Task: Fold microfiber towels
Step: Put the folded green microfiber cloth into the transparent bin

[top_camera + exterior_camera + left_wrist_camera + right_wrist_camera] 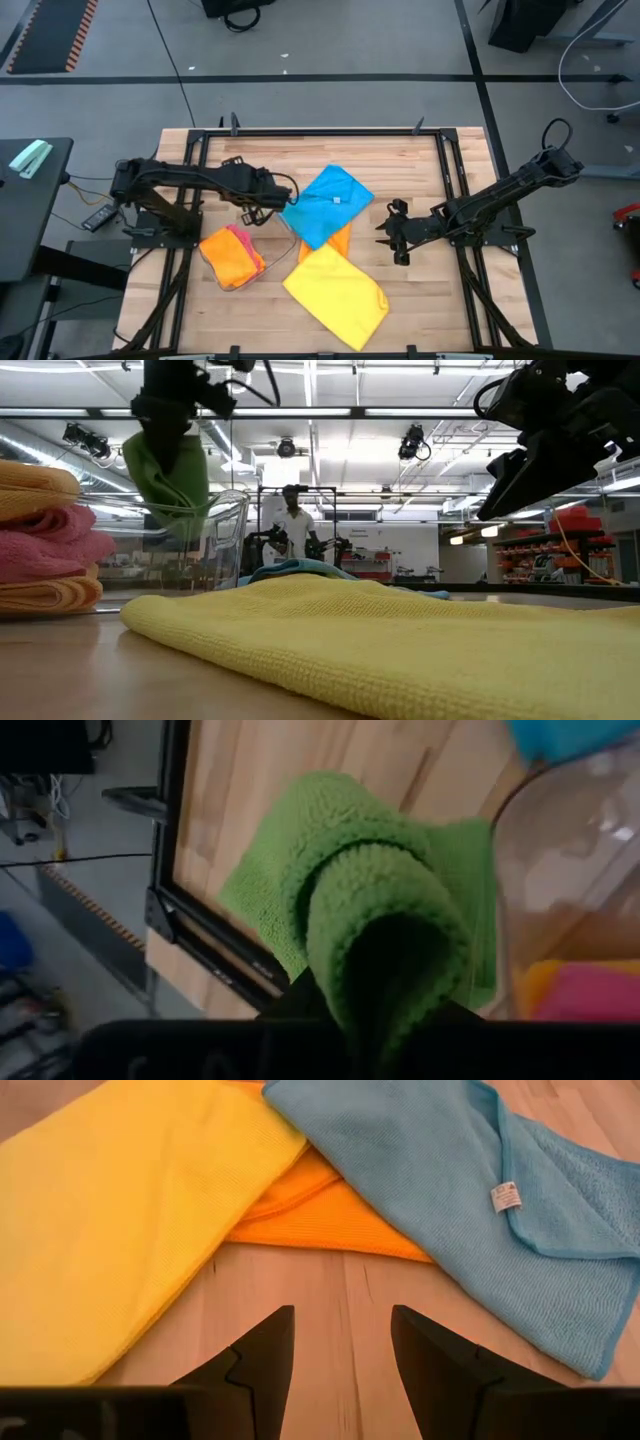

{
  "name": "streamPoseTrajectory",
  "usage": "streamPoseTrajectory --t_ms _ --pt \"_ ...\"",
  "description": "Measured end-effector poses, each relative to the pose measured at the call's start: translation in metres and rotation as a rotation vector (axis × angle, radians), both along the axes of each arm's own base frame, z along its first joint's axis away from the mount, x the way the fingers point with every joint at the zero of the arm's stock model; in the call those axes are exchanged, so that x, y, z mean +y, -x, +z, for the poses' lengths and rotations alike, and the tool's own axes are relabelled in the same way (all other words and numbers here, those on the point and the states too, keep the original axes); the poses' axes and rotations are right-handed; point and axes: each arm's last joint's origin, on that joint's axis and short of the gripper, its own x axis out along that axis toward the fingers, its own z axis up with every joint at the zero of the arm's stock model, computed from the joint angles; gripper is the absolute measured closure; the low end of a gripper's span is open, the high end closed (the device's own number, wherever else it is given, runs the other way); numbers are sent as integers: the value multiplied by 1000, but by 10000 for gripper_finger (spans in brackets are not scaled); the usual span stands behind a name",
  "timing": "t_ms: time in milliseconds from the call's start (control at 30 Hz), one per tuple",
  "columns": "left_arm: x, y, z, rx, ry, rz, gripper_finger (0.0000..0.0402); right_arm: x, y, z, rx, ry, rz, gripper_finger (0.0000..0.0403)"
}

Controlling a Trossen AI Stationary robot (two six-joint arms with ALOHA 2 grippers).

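My left gripper (pixel 252 208) is shut on a folded green towel (pixel 380 920), hanging in the air beside the clear tray (pixel 262 262). The tray holds folded orange (pixel 30 485) and pink (pixel 50 540) towels in a stack. A blue towel (pixel 328 205) lies spread on the table, its lower part over an orange towel (pixel 342 240). A yellow towel (pixel 335 295) lies flat nearer the front edge. My right gripper (pixel 340 1350) stands open above bare wood, just right of these cloths, touching nothing. My left gripper holds the green towel by its upper end (pixel 160 445), several layers bunched in a rounded fold (pixel 385 960). It comes from above, slanting down. The towel hangs below the fingers, slack and clear of the table; its own bulk hides the fingertips in the wrist view.
A black metal frame (pixel 440 150) runs round the wooden table top. A person (pixel 293 525) stands in the room far behind the table. Bare wood lies between the right gripper and the blue towel.
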Motion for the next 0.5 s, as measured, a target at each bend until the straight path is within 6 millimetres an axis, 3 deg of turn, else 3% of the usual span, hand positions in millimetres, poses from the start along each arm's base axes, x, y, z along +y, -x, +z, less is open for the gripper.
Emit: streamPoseTrajectory --t_ms 267,500 --pt "11 10 -24 207 -19 -144 372 0 0 0 0 3 3 227" --pt "24 12 -26 295 -89 -215 382 0 0 0 0 6 5 227"
